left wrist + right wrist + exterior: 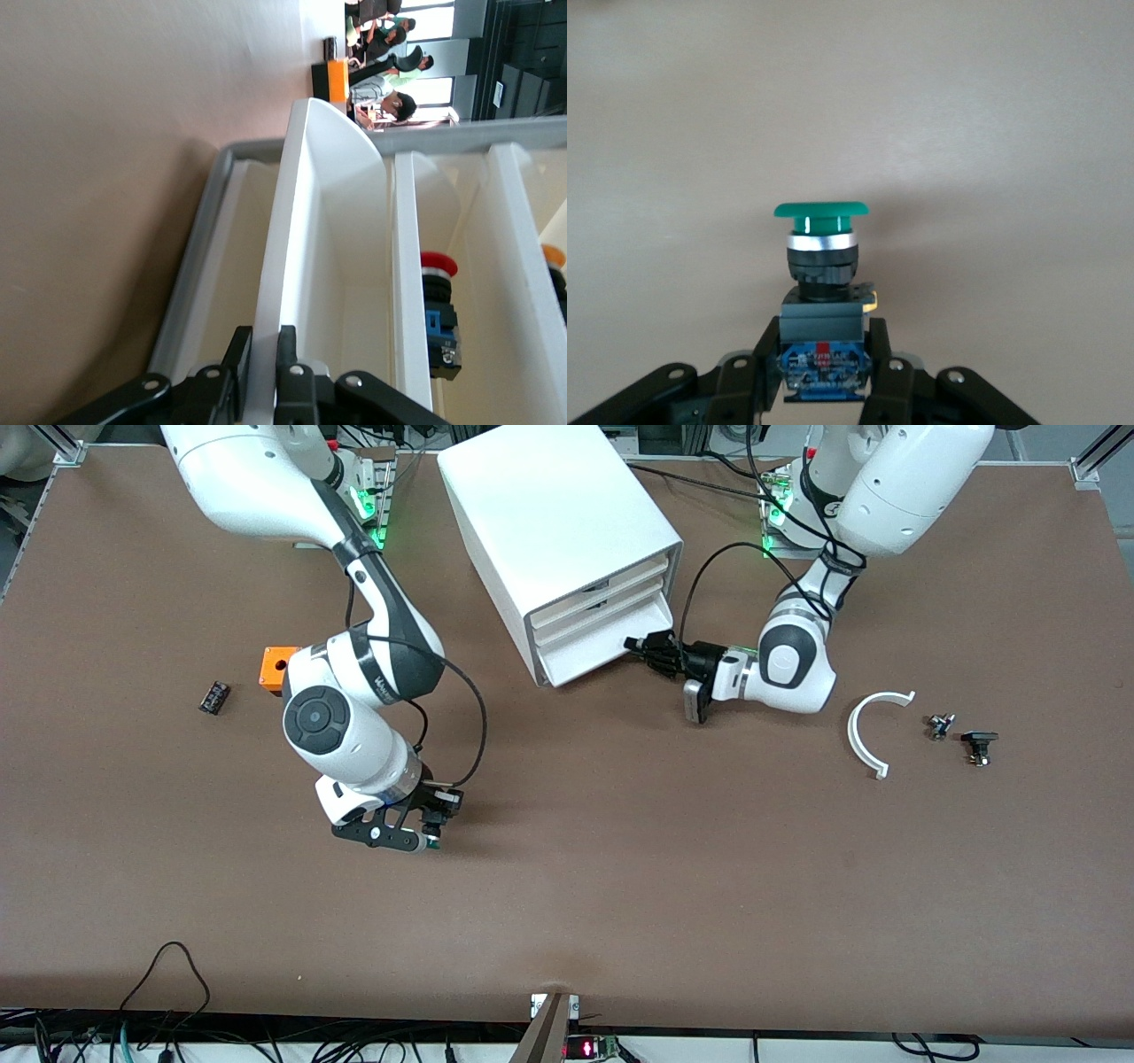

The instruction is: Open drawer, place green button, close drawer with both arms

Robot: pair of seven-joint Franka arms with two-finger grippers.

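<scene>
So the right gripper sits well above the bare brown table, nearer the front camera than the drawer unit, and its fingers are clamped on the blocky base of the button, with the green cap pointing away from the wrist. The button is well clear of the table. The left gripper is reaching sideways at the front of the white drawer cabinet, and in the left wrist view its fingers are pinched on the front lip of the bottom drawer, which is pulled out a bit. The compartment next to it holds a red-capped button. Other stuff on the table: an orange cube and a small black ribbed block toward the right arm's end, and a white curved piece plus two small dark parts toward the left arm's end.
</scene>
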